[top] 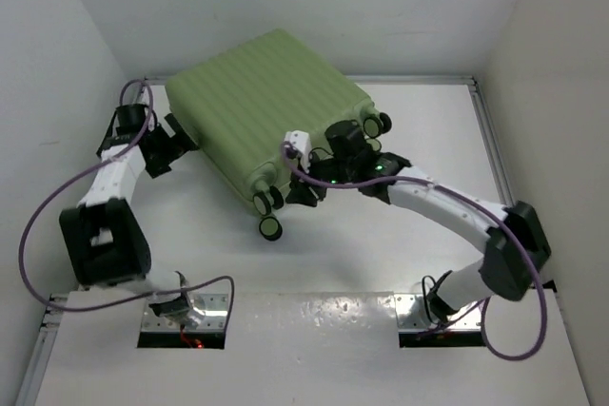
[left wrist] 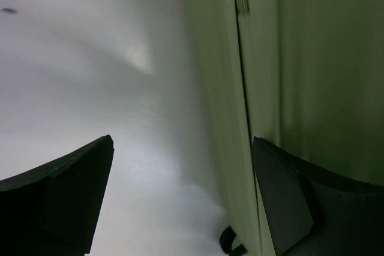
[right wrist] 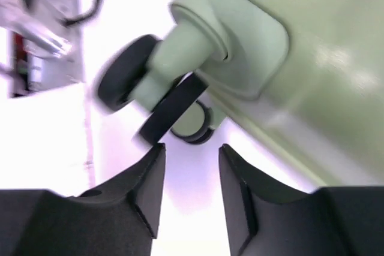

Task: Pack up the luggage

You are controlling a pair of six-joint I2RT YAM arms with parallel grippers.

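Observation:
The luggage [top: 266, 106], a light-green ribbed suitcase, lies shut and flat at the back of the table, its black wheels [top: 270, 227] facing the near side. My left gripper [top: 176, 145] is at its left side and open. In the left wrist view the left gripper [left wrist: 183, 142] has one finger over the table and the other over the green shell [left wrist: 312, 58]. My right gripper [top: 303, 187] is at the wheel end. In the right wrist view the right gripper [right wrist: 192, 145] is open and holds nothing, just below a wheel [right wrist: 129, 79] and the suitcase corner [right wrist: 312, 58].
White walls close in the table on the left, back and right. The right arm stretches across the table's right half [top: 457, 206]. Purple cables loop from both arms. Metal base plates [top: 186, 316] sit at the near edge.

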